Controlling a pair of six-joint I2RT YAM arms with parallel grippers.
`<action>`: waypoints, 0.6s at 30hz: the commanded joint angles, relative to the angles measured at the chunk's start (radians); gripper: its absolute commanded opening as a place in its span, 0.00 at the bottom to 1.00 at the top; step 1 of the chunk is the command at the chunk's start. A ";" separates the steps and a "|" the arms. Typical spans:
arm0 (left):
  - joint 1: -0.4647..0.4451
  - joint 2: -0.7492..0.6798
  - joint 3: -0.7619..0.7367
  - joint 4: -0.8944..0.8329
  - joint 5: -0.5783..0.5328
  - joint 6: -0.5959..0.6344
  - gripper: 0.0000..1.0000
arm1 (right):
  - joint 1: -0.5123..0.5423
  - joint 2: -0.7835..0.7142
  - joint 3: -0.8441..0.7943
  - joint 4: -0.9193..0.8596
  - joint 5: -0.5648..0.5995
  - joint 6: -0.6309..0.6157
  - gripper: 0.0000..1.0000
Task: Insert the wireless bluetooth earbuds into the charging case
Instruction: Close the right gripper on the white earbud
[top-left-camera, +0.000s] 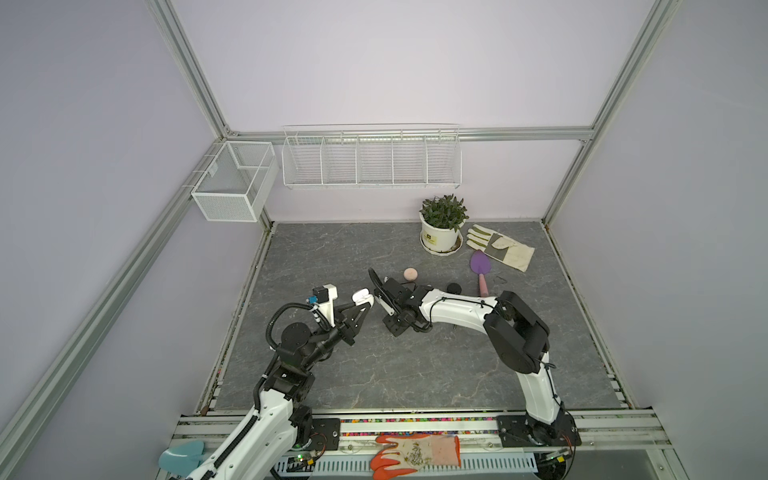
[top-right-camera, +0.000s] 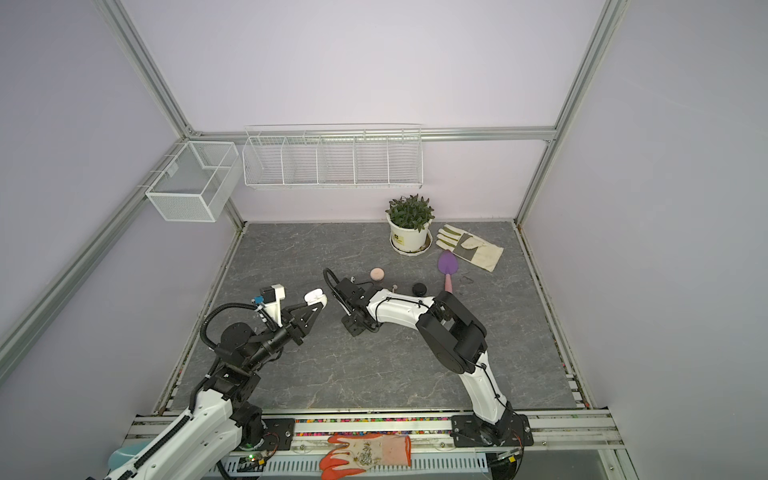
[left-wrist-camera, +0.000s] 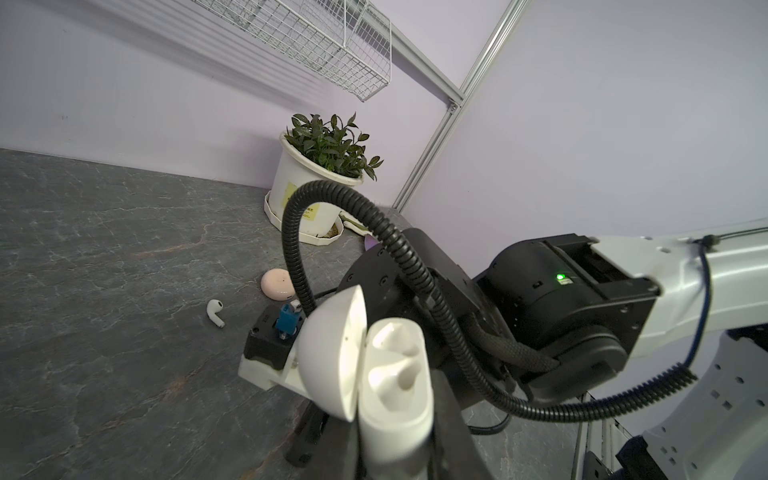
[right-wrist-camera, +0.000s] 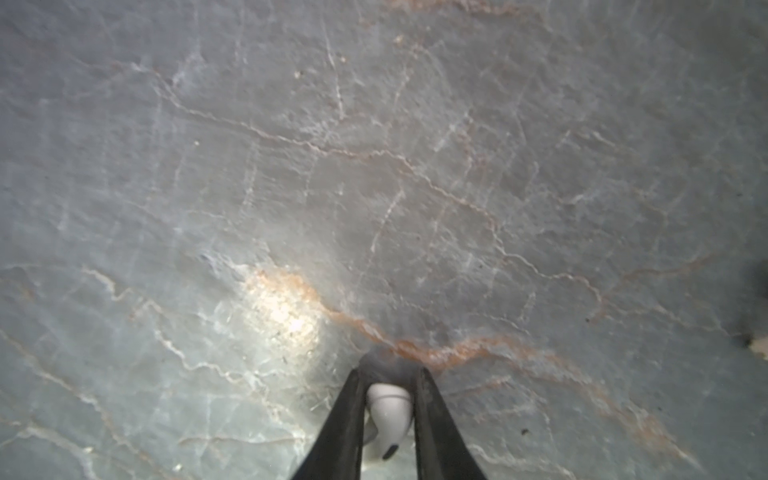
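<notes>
Left arm: rises from the near-left base, its forearm reaching toward the middle and carried above the counter (top-left-camera: 374, 374).
Left gripper (left-wrist-camera: 397, 432): clamped on the charging case (left-wrist-camera: 390, 365), one finger against each side of its body.
Charging case: white and off the counter. Its lid is swung open and stands beside the body, and two wells are exposed. In both top views it is close to the right wrist without touching it.
Right arm: climbs from the near-right base to a bent elbow, and the white forearm runs leftward past the middle. The wrist is turned so the fingers aim down at the counter.
Right gripper (right-wrist-camera: 389, 371): pinching a white earbud (right-wrist-camera: 388, 415) between its two black fingers, tips close above the stone.
White earbud: long axis along the fingers, rounded head toward the fingertips, dark stem end back toward the wrist.
Second white earbud (left-wrist-camera: 215, 311): lying flat on the counter near a pink round case (left-wrist-camera: 276, 284).
</notes>
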 joint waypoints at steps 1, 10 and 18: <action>0.003 0.010 -0.012 0.014 0.011 -0.014 0.00 | 0.004 -0.030 -0.014 -0.043 0.015 -0.009 0.32; 0.002 0.011 -0.011 0.017 0.017 -0.008 0.00 | 0.011 -0.047 -0.011 -0.106 0.036 0.057 0.43; 0.003 -0.003 -0.012 0.008 0.003 -0.009 0.00 | 0.017 -0.047 -0.007 -0.111 0.031 0.077 0.41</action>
